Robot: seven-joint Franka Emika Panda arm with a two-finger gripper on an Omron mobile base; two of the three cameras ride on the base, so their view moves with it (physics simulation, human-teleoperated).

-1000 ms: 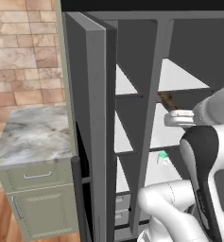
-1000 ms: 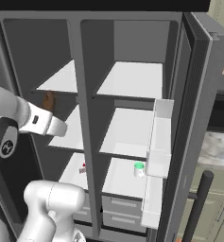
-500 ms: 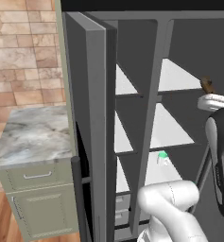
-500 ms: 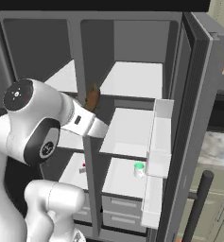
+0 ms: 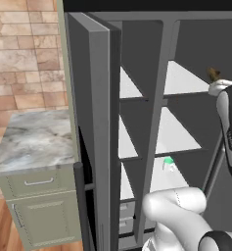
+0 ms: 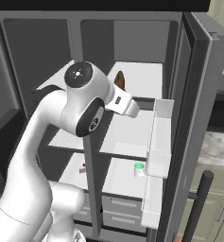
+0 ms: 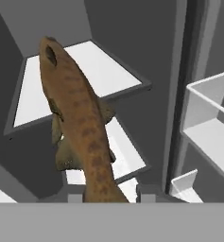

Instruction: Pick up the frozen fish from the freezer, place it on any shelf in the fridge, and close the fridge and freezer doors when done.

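Grey fridge (image 6: 132, 42) interior, doors open: end effector (image 7: 104, 191) clamped on frozen fish (image 7: 78, 118) (above top shelf (image 6: 142, 80)).

Green-capped bottle (image 6: 139, 168), marble counter (image 5: 34, 139) w/ pale green cabinet (image 5: 39, 215), brick wall (image 5: 19, 54).

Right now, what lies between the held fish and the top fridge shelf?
Nothing solid. In the hand view the frozen fish rises from the jaws, with only open air between it and the top shelf beyond.
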